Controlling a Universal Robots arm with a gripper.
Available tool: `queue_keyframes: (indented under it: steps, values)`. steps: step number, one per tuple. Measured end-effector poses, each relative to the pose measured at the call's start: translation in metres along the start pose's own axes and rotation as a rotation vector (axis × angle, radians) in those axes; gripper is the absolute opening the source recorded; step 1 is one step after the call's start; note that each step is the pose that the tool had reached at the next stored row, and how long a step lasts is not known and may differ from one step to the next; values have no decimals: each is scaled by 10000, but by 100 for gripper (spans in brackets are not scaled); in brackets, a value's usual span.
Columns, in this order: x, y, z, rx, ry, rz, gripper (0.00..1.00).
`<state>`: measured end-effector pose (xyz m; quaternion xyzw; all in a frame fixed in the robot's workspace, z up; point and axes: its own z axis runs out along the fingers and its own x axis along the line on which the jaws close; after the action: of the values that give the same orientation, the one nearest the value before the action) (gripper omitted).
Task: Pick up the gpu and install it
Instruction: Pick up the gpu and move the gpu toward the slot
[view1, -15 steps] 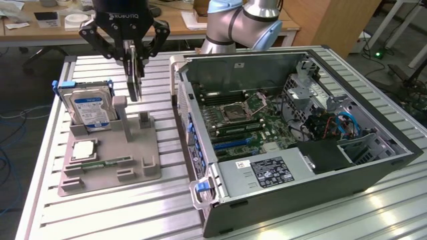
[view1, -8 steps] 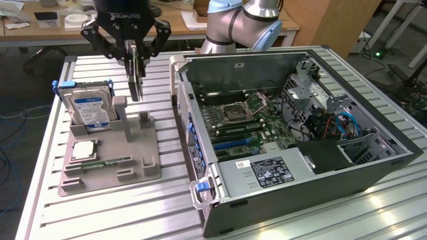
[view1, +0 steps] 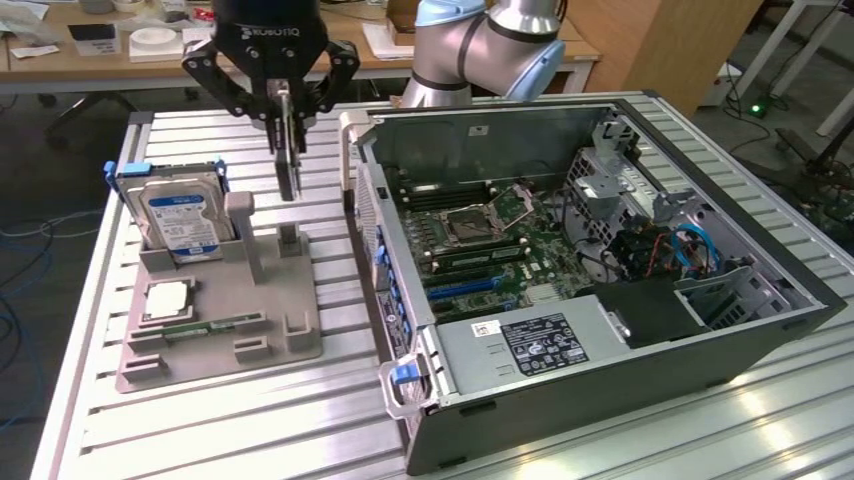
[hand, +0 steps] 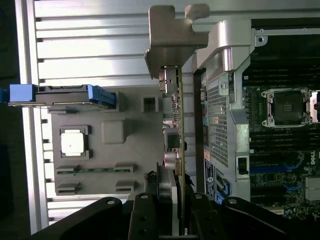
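Observation:
The gpu (view1: 287, 160) is a thin dark card seen edge-on, hanging upright from my gripper (view1: 284, 108), which is shut on its top edge. It hangs over the grey holder (view1: 220, 330), just above the holder's upright post, at the exterior view's left of the open computer case (view1: 587, 330). In the wrist view the gpu (hand: 177, 125) runs out from between my fingers (hand: 150, 215), its silver bracket (hand: 172, 40) at the far end, beside the case's perforated wall (hand: 220, 125). The motherboard (view1: 494, 240) lies exposed inside the case.
On the grey holder stand a hard drive (view1: 180, 220) with a blue label, a CPU (view1: 167, 298) and a green memory stick (view1: 220, 325). The case wall rises close to the card. A slatted metal table (view1: 240, 420) carries everything; desks stand behind.

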<state>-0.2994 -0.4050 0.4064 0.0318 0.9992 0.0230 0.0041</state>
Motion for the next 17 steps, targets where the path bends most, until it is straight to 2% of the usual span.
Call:
queue_keyframes:
  steps: [6,17]
  values:
    - [-122,8,1,-1,3,-86,29]
    - [-362,23,4,-5,27,-576,29]
